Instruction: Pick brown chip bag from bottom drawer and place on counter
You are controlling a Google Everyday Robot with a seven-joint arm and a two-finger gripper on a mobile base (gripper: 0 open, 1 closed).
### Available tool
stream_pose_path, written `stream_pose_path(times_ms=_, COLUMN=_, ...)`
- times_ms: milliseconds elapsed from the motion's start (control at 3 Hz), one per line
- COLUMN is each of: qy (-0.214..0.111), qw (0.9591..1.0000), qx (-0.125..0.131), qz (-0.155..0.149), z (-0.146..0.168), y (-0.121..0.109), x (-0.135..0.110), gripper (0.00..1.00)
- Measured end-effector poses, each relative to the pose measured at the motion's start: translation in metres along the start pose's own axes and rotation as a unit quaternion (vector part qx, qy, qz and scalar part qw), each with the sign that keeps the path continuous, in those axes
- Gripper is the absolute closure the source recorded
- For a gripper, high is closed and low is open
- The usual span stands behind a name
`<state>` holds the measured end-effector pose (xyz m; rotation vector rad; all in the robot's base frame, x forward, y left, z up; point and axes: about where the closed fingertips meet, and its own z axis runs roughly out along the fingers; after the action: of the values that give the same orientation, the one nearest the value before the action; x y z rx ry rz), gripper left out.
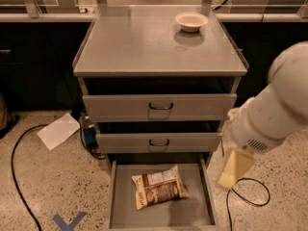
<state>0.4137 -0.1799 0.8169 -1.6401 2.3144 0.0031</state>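
The brown chip bag lies flat on the floor of the open bottom drawer, slightly left of its middle, label panel facing up. The counter is the grey cabinet top above. My white arm reaches in from the right, and my gripper hangs cream-coloured beside the drawer's right wall, above and to the right of the bag. It is apart from the bag and holds nothing that I can see.
A pale bowl stands at the counter's back right. Two drawer fronts with dark loop handles sit above the open drawer. A sheet of paper and black cables lie on the speckled floor. A blue mark is at the lower left.
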Motion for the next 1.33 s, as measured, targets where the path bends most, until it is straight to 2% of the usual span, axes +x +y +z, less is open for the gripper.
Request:
stream_pose_path(times_ms=333, qy=0.007, qw=0.9991, qx=-0.031, qz=0.027, z=0.096, y=0.022, x=0.019, gripper=0.0)
stream_pose_path(times_ms=667, qy=-0.004, qw=0.9958, qx=-0.066, qz=0.063, z=0.187, y=0.046, x=0.041, gripper=0.0)
stream_pose_path(times_ms=1000, qy=-0.019, qw=0.9953, qx=-0.065, qz=0.069, z=0.204, y=0.044, x=0.038, gripper=0.0)
stream_pose_path(times_ms=1333, qy=-0.019, qw=0.9953, qx=-0.065, qz=0.069, z=0.204, y=0.044, x=0.038, gripper=0.0)
